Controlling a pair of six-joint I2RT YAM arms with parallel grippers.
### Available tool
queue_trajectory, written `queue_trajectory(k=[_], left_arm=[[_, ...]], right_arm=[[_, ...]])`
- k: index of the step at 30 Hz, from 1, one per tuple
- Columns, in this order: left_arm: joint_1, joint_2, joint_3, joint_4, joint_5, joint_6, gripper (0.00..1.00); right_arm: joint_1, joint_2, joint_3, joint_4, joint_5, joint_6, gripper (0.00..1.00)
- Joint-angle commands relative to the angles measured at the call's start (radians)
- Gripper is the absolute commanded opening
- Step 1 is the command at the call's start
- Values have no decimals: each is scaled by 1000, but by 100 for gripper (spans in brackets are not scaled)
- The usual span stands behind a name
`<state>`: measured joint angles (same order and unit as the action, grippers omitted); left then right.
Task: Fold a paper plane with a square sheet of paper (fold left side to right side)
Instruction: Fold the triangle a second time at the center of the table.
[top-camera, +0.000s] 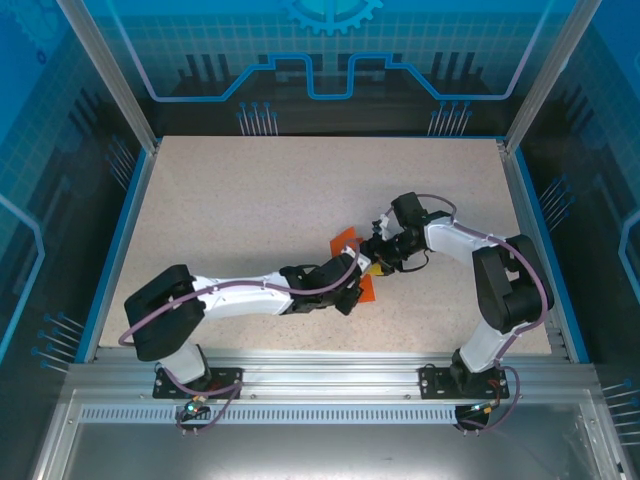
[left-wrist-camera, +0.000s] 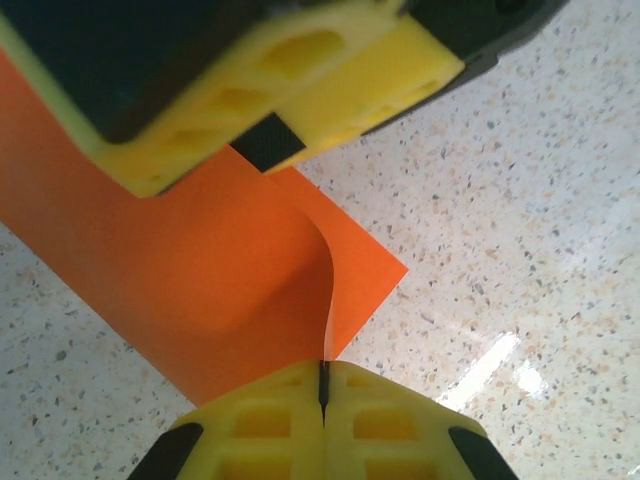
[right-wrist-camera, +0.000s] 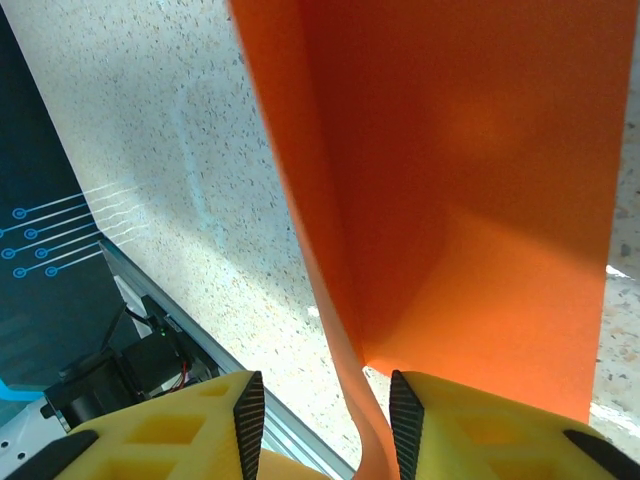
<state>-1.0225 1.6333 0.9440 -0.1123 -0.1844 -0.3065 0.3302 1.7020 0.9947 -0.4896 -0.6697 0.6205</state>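
The square sheet of paper (top-camera: 346, 240) is bright orange and lies mid-table, one side lifted and curled over. In the left wrist view the sheet (left-wrist-camera: 200, 260) rises in a curve to my left gripper (left-wrist-camera: 323, 372), which is shut on its raised edge. My right gripper's yellow fingers (left-wrist-camera: 300, 80) straddle the sheet's raised edge. In the right wrist view the paper (right-wrist-camera: 470, 200) stands steeply and its edge curls down between the parted jaws of my right gripper (right-wrist-camera: 325, 400), close to the right finger. Both grippers (top-camera: 355, 285) (top-camera: 378, 258) meet at the sheet. The paper plane is out of view.
The speckled beige table (top-camera: 250, 200) has a blue rim and an aluminium rail (top-camera: 320, 365) along the near edge. Transparent blue walls enclose the back and sides. The two arms reach inward and nearly touch over the paper.
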Motion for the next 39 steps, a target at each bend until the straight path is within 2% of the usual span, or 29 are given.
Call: queue_trajectory(k=[1,4,12,16,18,25,28,34,39], left_arm=[[14,-43,-31,72,70,-25,0],[32,-53,-50,82,86,-32,0],[78,-74,-103,140,163,-58,0],[105,-92,-136,175,184,-76,0],[117,-99,-148,179,191,-79,0],[165,-116,-169,165,198,-90,0],[181,-114,-169,156,195,-94,0],[198,-86,-156,140,201,-91,0],[216,-61,-144,127,198,-86,0]], right_arm=[[-7,-7,27,-30,-6,-16,41],[-14,-29,20,-24,6,-13,45],[-59,-150,-7,10,-13,-33,69],[-73,-163,-14,-45,17,-74,69],[-76,-176,-37,-43,38,-83,65],[-77,-218,-156,-15,81,-95,33],[-67,-201,-207,18,77,-81,24],[-2,-120,-231,52,134,-63,19],[35,-67,-222,56,185,-57,18]])
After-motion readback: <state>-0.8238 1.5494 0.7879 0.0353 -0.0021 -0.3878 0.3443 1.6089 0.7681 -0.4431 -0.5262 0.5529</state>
